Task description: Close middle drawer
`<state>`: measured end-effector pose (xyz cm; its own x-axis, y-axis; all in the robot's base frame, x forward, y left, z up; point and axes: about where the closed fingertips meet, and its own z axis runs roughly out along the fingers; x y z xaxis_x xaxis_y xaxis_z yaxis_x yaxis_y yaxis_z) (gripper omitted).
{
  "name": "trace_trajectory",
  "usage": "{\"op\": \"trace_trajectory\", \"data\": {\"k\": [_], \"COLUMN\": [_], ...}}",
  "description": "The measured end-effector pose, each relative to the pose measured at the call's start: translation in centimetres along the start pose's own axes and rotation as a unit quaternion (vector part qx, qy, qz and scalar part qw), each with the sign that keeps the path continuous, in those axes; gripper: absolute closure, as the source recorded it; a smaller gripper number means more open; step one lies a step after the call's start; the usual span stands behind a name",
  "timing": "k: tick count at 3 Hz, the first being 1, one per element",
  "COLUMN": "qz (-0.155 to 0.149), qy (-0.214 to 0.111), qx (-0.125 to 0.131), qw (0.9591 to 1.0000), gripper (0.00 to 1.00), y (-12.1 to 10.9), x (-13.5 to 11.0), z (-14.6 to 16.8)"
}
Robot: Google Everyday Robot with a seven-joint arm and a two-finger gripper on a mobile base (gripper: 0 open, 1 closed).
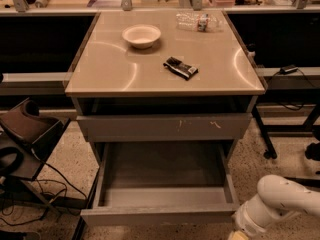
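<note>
Drawer [161, 216] stands pulled out under the bench [112, 71] | front panel runs crosswise, just left of the hand [240, 234] and level with it (grip state: cannot tell) | closing push would go bench-ward, beyond the hand.

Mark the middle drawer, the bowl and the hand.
middle drawer [155, 216], camera view, on its plain front panel.
bowl [141, 34], camera view, on its inside.
hand: just in view at the bottom edge; arm [280, 201], camera view, white link at bottom right.

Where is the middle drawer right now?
The middle drawer is pulled open at low centre of the camera view, under the scratched drawer front; the white arm is beside its right front corner, its gripper just showing at the bottom edge.
</note>
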<state>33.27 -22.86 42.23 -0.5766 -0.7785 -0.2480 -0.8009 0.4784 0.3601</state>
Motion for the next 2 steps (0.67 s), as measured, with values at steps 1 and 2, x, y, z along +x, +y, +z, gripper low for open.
{"op": "trace_trajectory", "data": {"k": [1,2], "qz": [-0.029,-0.090], "qy": [-0.023,-0.023], "qx": [-0.020,-0.057], "qw": [0.9991,0.9941], "gripper": [0.00,0.00], "y": [-0.5,1.0], "x": [-3.8,-9.4], "z": [0.8,3.2]}}
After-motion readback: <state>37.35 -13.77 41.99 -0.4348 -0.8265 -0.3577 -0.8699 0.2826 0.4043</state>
